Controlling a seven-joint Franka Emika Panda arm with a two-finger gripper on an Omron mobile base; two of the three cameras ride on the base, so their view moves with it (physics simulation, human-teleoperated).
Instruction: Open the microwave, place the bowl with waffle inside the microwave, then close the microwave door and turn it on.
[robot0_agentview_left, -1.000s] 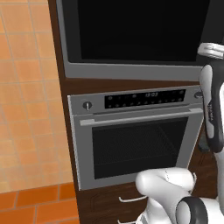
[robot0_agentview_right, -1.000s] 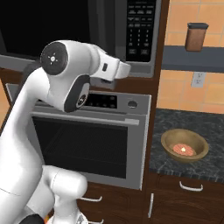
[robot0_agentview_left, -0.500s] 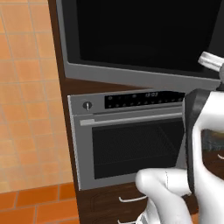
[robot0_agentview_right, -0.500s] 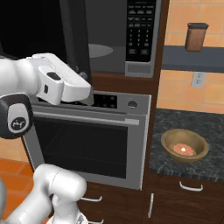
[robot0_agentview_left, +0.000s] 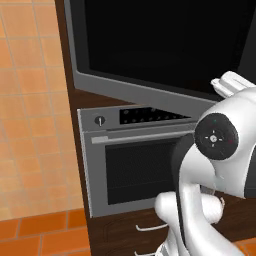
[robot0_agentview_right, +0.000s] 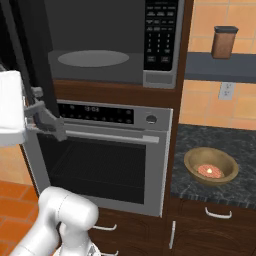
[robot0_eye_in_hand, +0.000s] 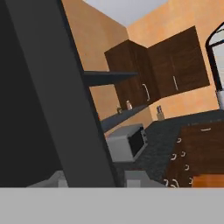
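Observation:
The microwave (robot0_agentview_right: 161, 45) stands open, and its grey cavity with a round turntable (robot0_agentview_right: 93, 58) shows beside the keypad strip. The microwave door (robot0_agentview_left: 165, 45) hangs swung far out to the left, edge-on in the right base view (robot0_agentview_right: 29, 55). My gripper (robot0_agentview_right: 49, 122) is open, at oven-panel height just below and beside the door's lower edge. In the hand view the door's grey frame (robot0_eye_in_hand: 65, 96) runs down between my spread fingertips (robot0_eye_in_hand: 136, 178). The bowl with waffle (robot0_agentview_right: 211, 166) sits on the dark counter (robot0_agentview_right: 200, 142) right of the oven.
Under the microwave is an oven (robot0_agentview_right: 100, 165) with a round knob and a horizontal bar handle. A brown canister (robot0_agentview_right: 223, 42) stands on a shelf above the counter. Drawers with pale handles (robot0_agentview_right: 218, 215) lie below the counter. An orange tiled wall (robot0_agentview_left: 30, 125) rises at the left.
The microwave door has swung much further open towards the base. My arm and hand have swept left with it, away from the keypad side.

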